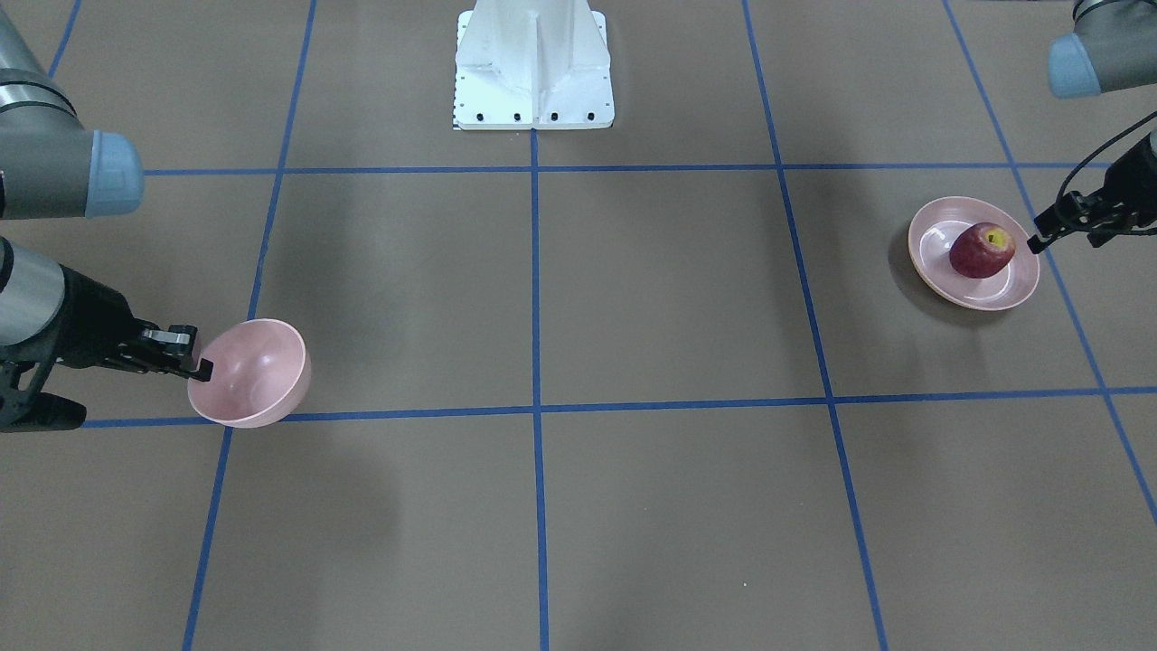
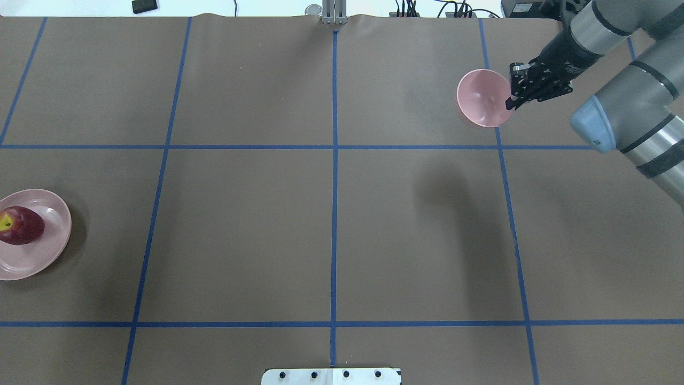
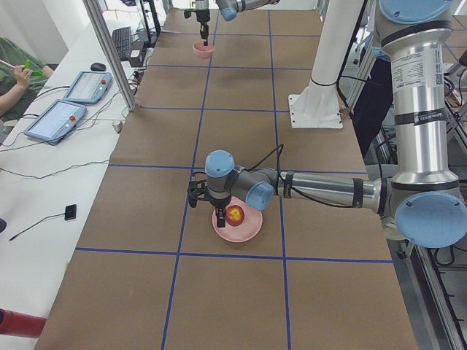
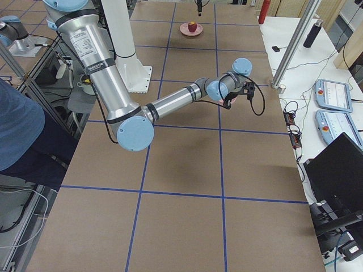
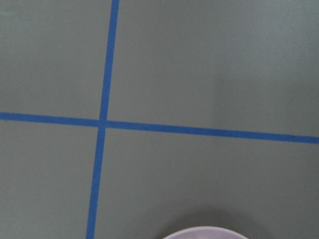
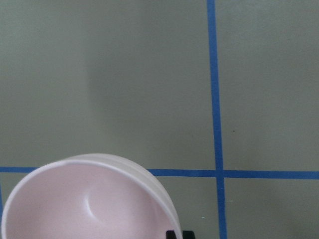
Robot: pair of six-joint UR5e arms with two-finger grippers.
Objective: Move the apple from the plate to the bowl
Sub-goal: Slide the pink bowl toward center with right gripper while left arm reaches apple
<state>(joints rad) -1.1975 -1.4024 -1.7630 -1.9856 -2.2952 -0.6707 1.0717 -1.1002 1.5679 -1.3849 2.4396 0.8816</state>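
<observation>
The dark red apple (image 1: 981,250) lies on the pale pink plate (image 1: 940,271) at my far left; both also show in the overhead view, the apple (image 2: 20,225) on the plate (image 2: 48,246). My left gripper (image 1: 1038,241) is open above the plate, and the plate casts an offset shadow. The left wrist view shows only a sliver of the plate's rim (image 5: 204,232). The pink bowl (image 2: 482,98) is tilted, held by its rim in my shut right gripper (image 2: 513,99). The bowl (image 1: 253,372) hangs off the gripper (image 1: 204,367). The right wrist view shows the empty bowl (image 6: 84,204).
The white robot base (image 1: 533,68) stands at the middle of the table's robot side. Blue tape lines (image 2: 334,160) divide the brown table into squares. Teach pendants (image 3: 69,102) lie on a side bench off the table. Plate and bowl are about a table-width apart.
</observation>
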